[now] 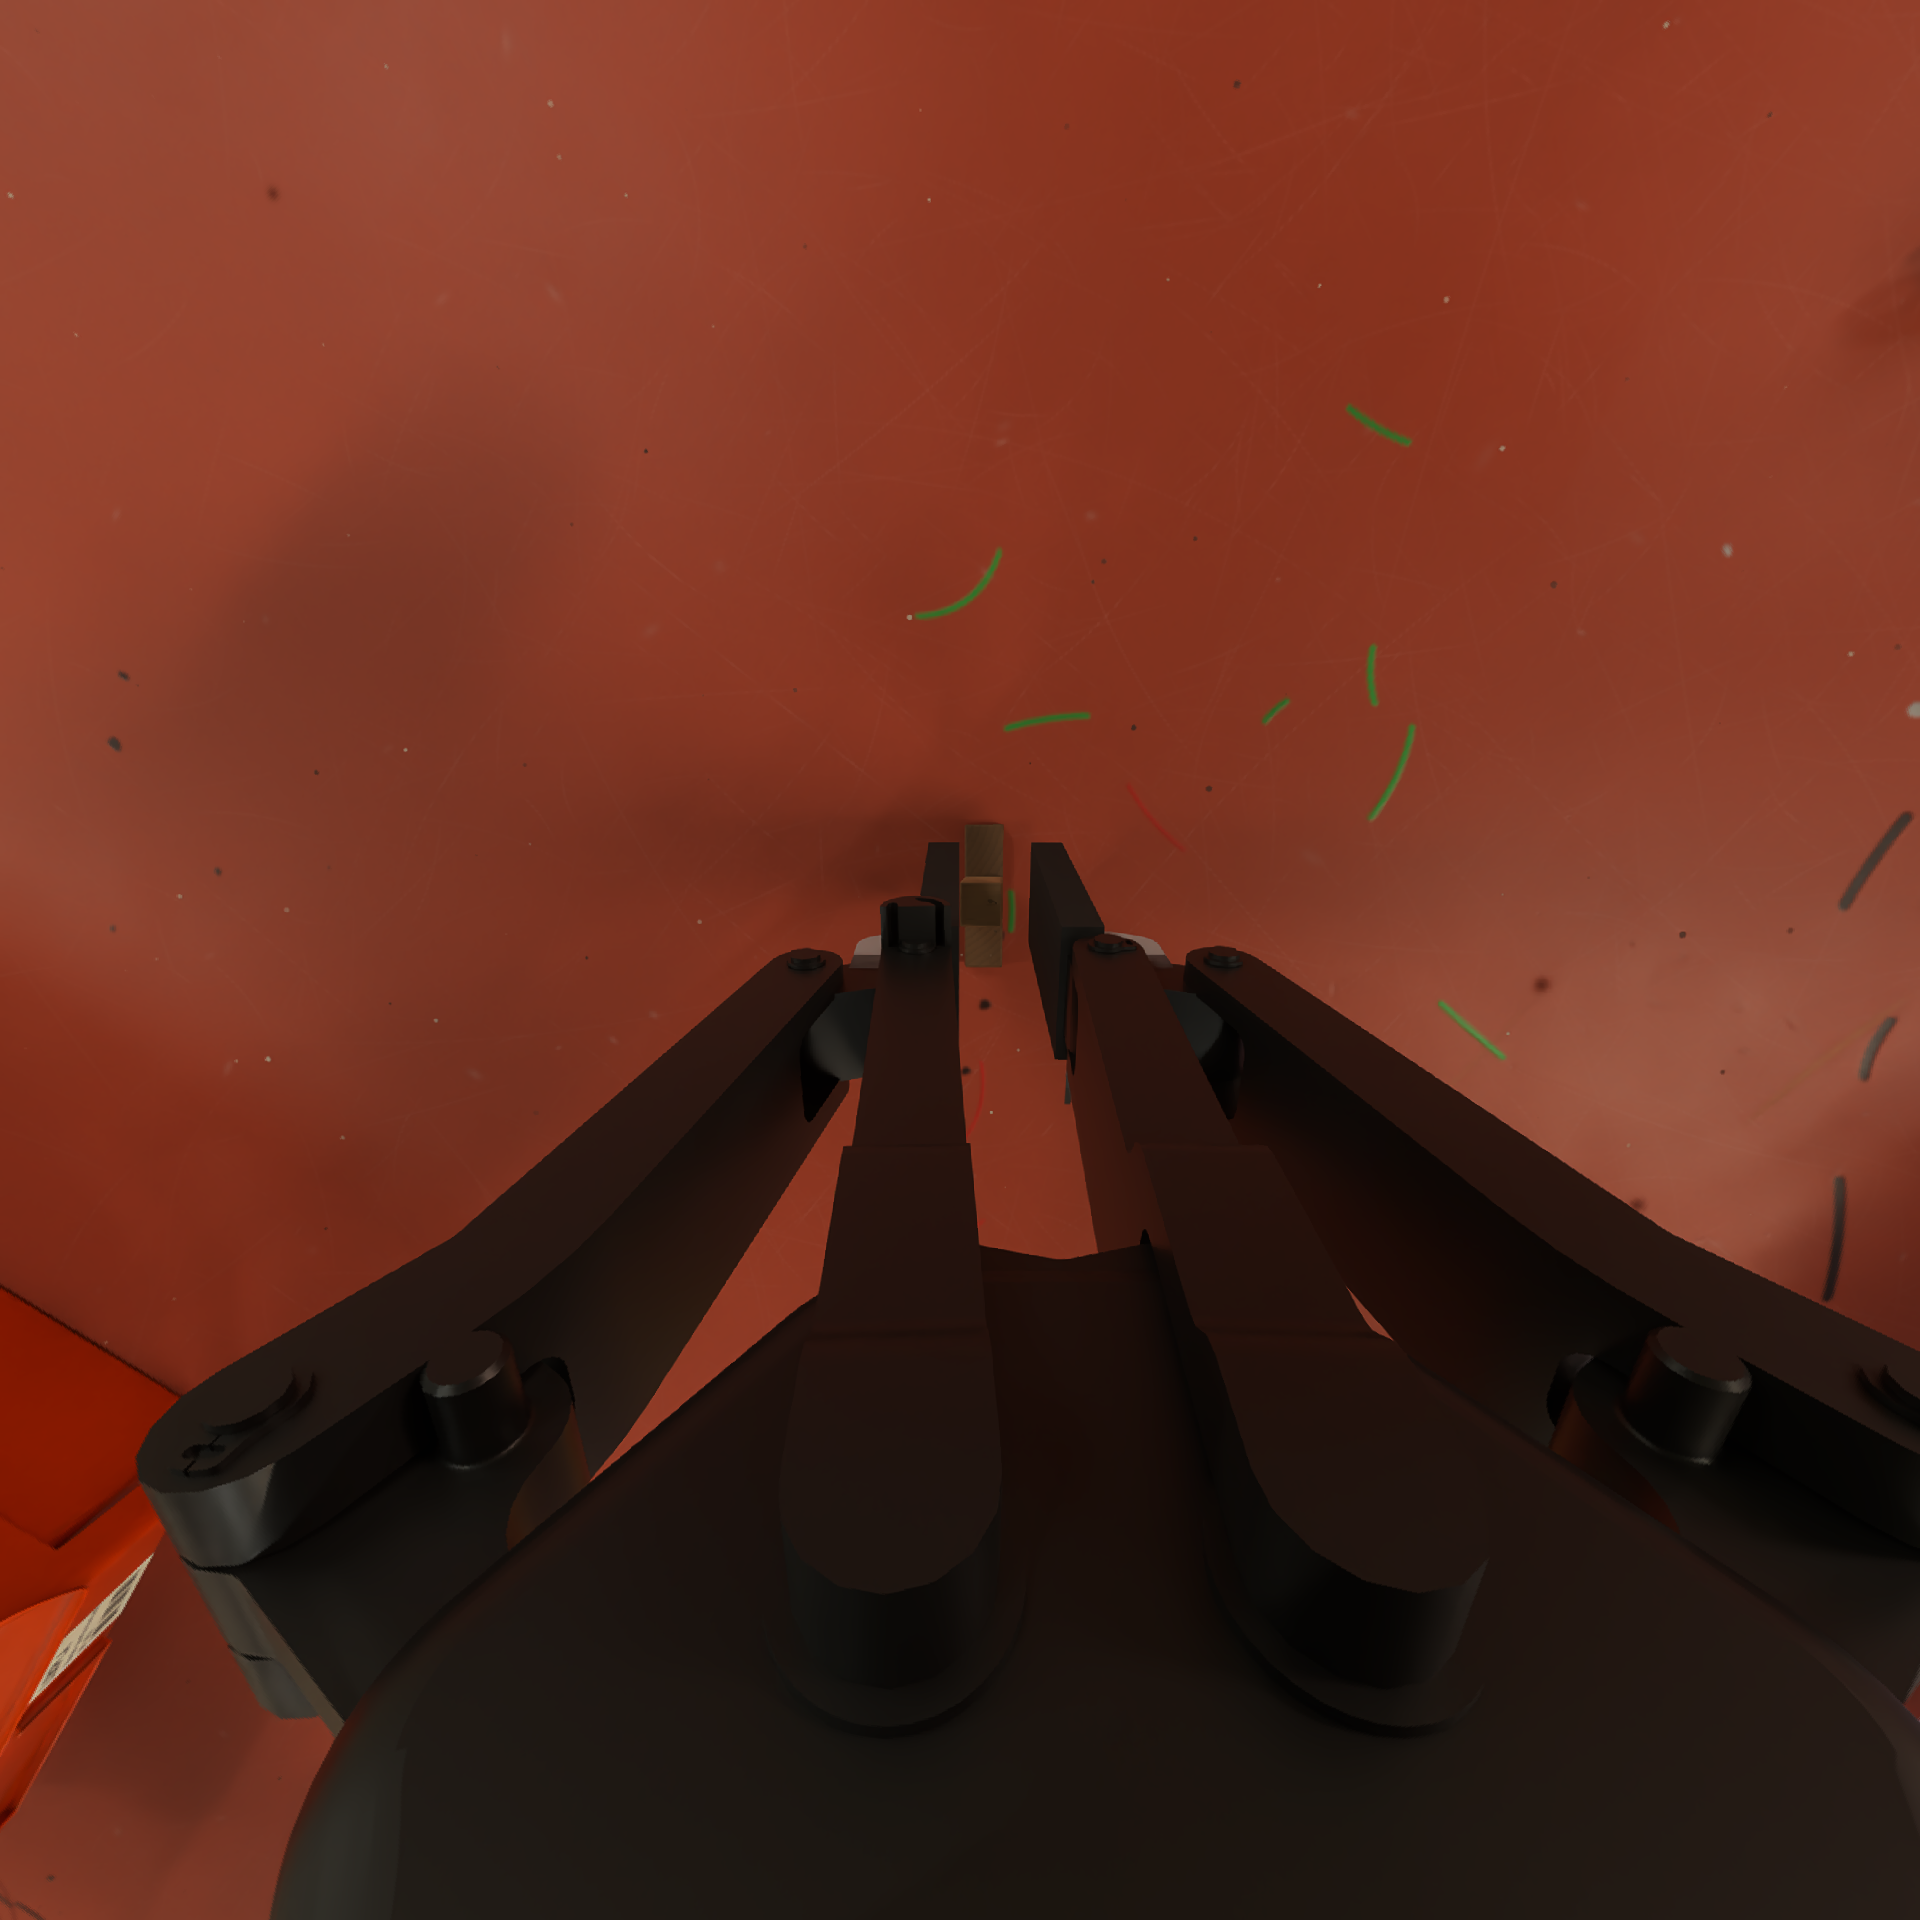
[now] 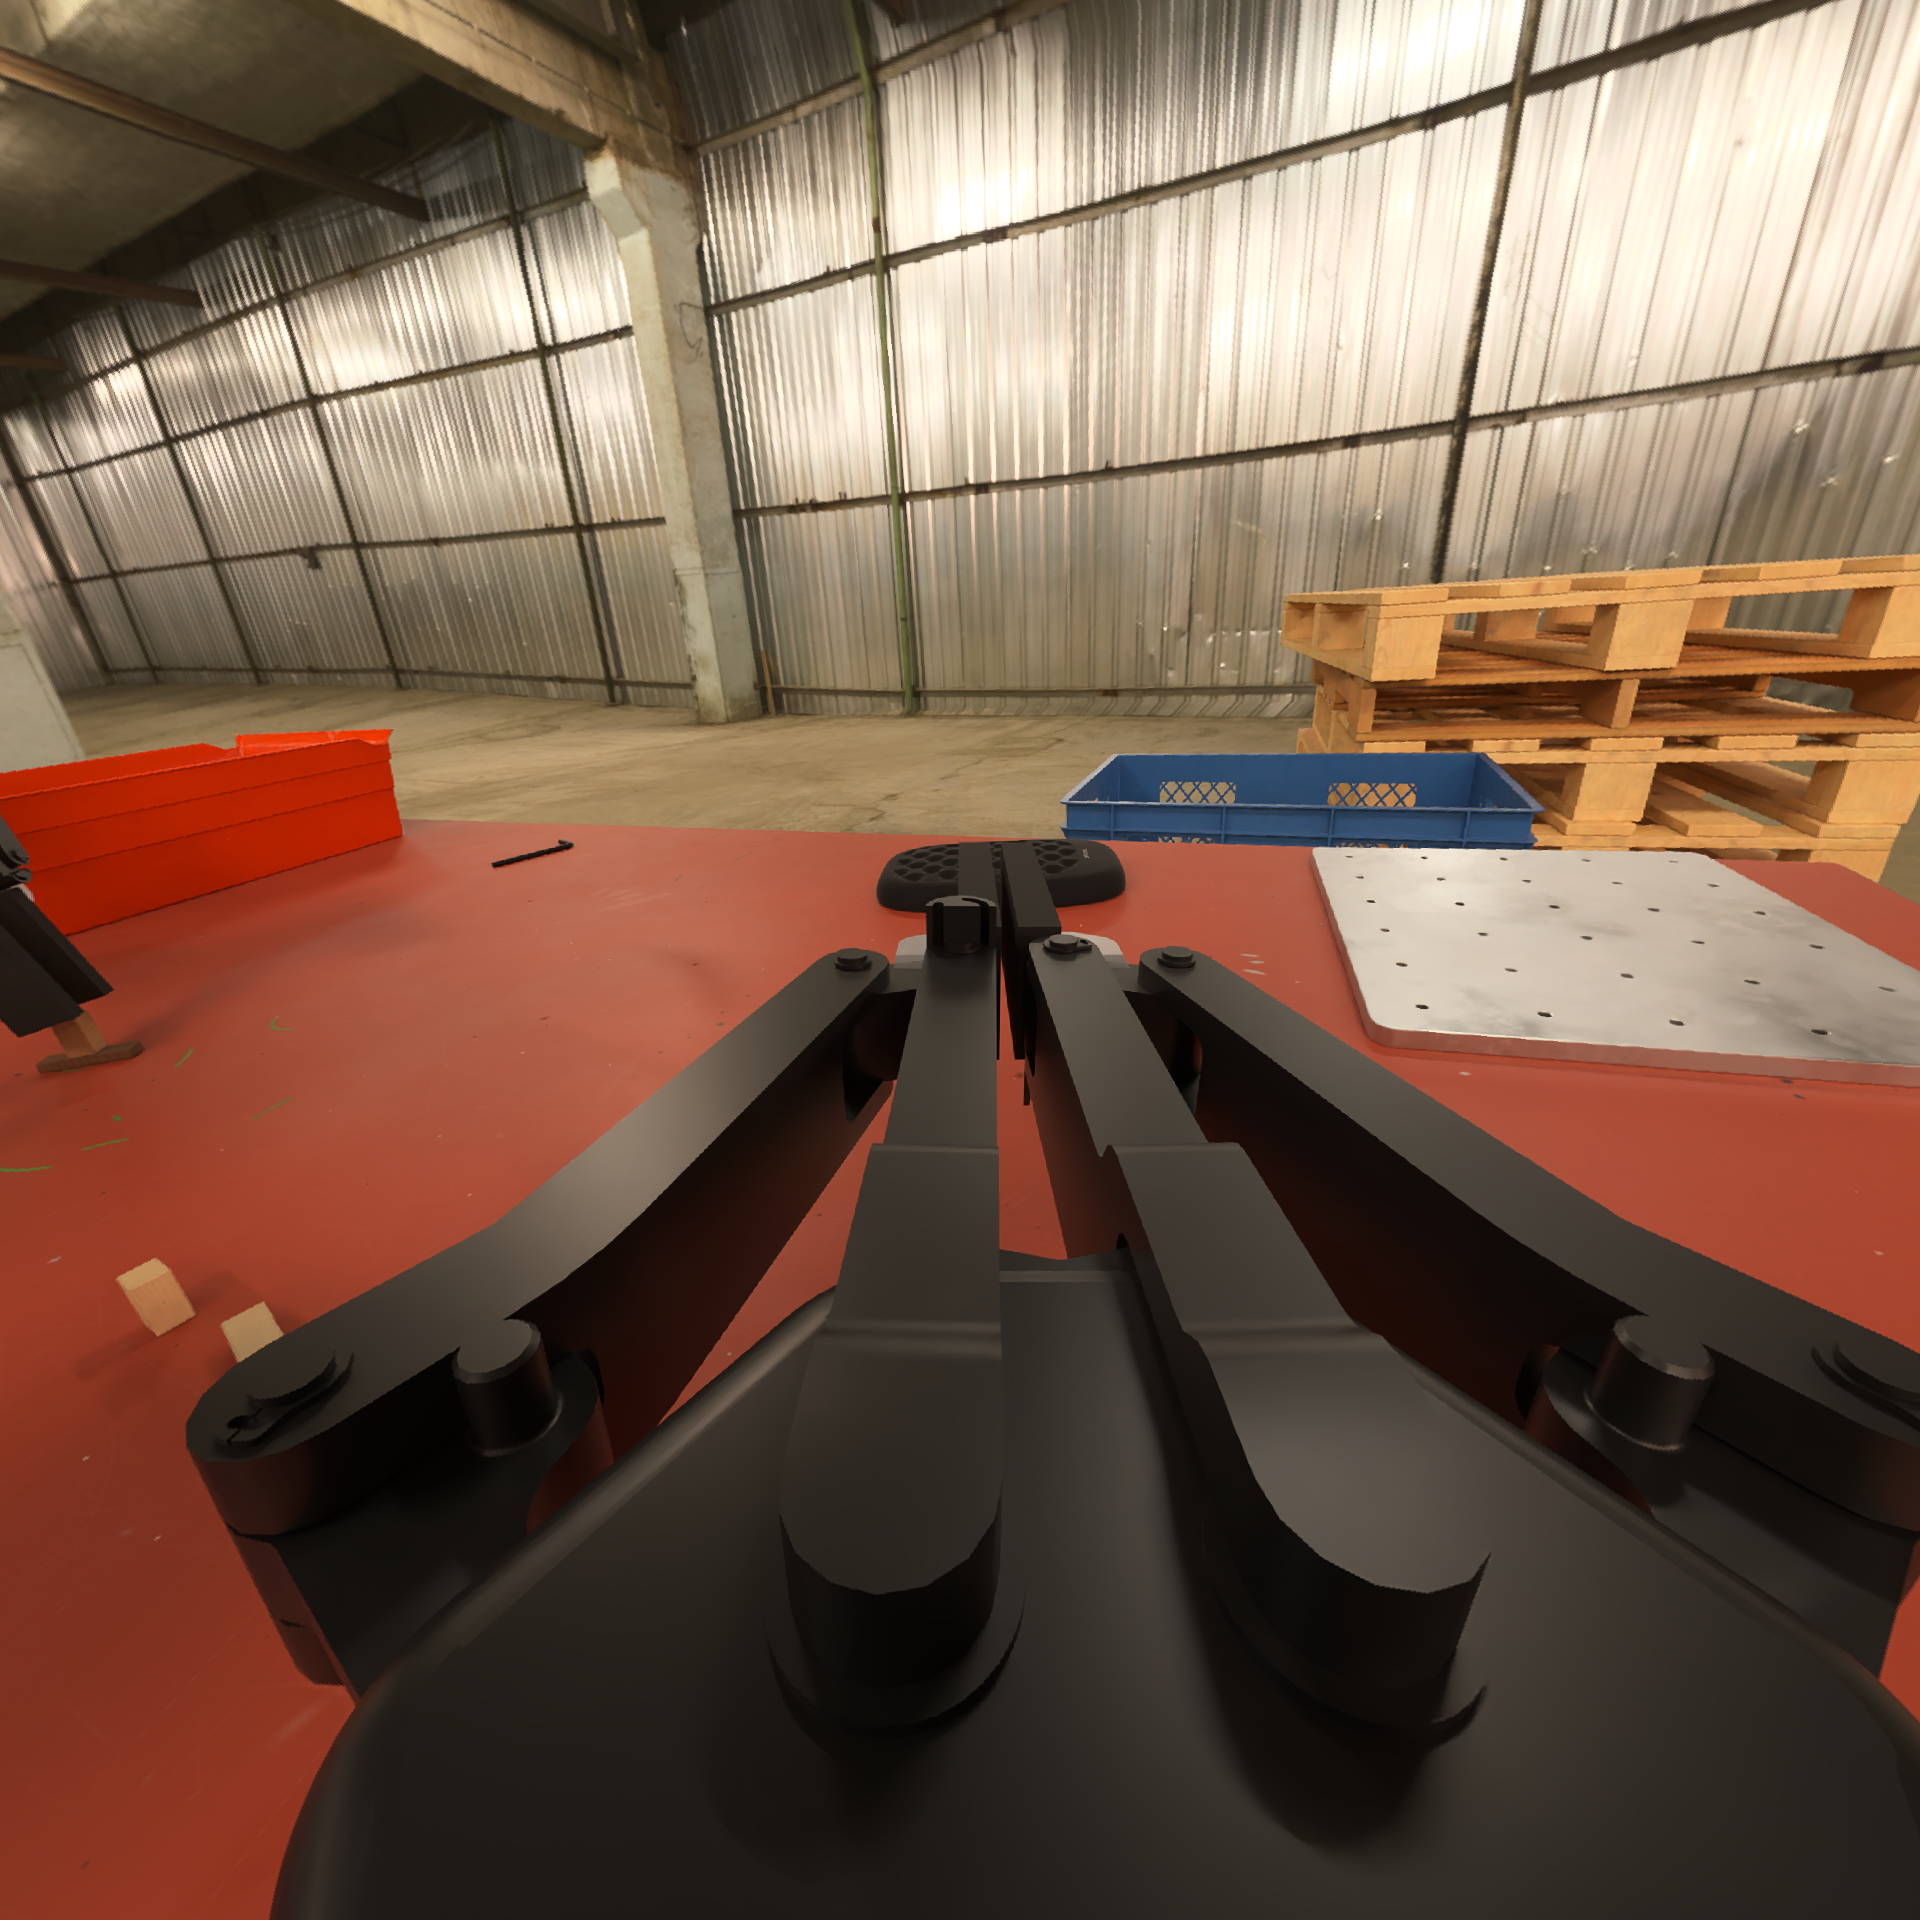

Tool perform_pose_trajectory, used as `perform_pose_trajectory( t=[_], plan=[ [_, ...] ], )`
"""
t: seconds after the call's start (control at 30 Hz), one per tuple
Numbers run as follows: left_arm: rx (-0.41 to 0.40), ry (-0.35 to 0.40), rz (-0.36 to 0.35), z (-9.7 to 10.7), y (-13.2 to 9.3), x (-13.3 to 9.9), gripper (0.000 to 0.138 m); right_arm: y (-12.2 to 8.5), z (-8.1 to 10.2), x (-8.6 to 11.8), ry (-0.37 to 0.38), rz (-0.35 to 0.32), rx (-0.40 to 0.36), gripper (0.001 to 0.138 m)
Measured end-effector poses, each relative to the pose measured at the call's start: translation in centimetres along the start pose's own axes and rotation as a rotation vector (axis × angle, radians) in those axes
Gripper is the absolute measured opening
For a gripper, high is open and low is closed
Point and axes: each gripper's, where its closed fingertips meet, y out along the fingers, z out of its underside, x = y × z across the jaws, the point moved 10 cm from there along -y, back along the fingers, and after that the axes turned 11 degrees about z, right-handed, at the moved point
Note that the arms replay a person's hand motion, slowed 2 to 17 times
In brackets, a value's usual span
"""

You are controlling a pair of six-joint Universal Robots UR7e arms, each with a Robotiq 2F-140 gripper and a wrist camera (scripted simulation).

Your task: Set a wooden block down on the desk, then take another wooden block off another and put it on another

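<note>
A small wooden block point(image 1: 981, 902) sits on a flat wooden block point(image 1: 984, 948) on the red worktop point(image 1: 520, 520), between the left gripper's point(image 1: 995, 883) parted fingers; contact with the fingers cannot be told. The right gripper's point(image 2: 1006, 894) fingers are clenched empty. Two pale blocks point(image 2: 156, 1295) lie apart, well away from a red bin point(image 2: 208, 821).

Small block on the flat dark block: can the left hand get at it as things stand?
Probably yes. The left hand hangs open straight over the small block, one finger either side, nothing between.

The white label point(image 1: 88, 1631) on the orange bin point(image 1: 62, 1475) seems too blurred to read.
</note>
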Motion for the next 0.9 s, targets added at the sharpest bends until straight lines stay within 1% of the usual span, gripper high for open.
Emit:
perform_pose_trajectory(
  t=[0.2, 0.43, 0.9],
  plan=[
    [0.021, -0.006, 0.002, -0.18, 0.49, 0.12, 0.018, 0.01, 0.01, -0.01, 0.000, -0.001, 0.001, 0.003],
    [0.051, -0.011, -0.012, -0.22, 0.91, 0.31, 0.017, 0.00, 0.00, -0.03, 0.001, -0.001, 0.000, 0.003],
    [0.061, -0.010, -0.019, -0.28, 1.02, 0.41, 0.011, 0.00, -0.02, -0.05, 0.004, -0.003, 0.000, 0.003]
  ],
)
